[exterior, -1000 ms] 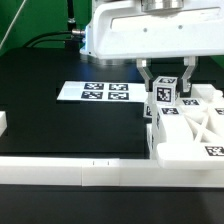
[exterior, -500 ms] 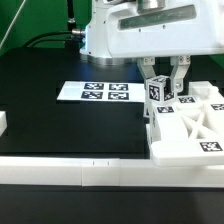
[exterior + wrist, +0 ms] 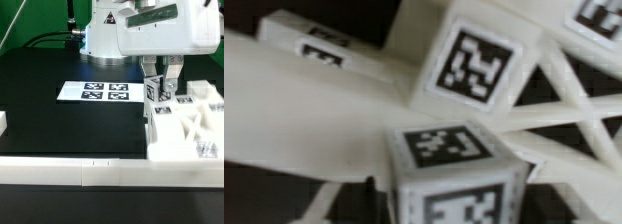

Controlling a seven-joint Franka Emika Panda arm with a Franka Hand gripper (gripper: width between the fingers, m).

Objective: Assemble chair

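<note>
My gripper (image 3: 160,84) is shut on a small white leg block (image 3: 158,94) with black-and-white tags. It holds the block upright, just above the far-left corner of the chair's partly built white frame (image 3: 190,128). In the wrist view the held block (image 3: 448,168) fills the space between my jaws. Beyond it lie the X-braced frame (image 3: 562,105) and a tagged upright block (image 3: 473,62). I cannot tell whether the held block touches the frame.
The marker board (image 3: 94,92) lies flat on the black table at the exterior view's left of the frame. A long white border rail (image 3: 70,172) runs along the front edge. A small white piece (image 3: 3,122) sits at the far left edge.
My wrist has turned with the leg block in its grip, so the block's tagged faces point differently. The block has shifted slightly toward the exterior view's left. The frame has also shifted slightly that way.
</note>
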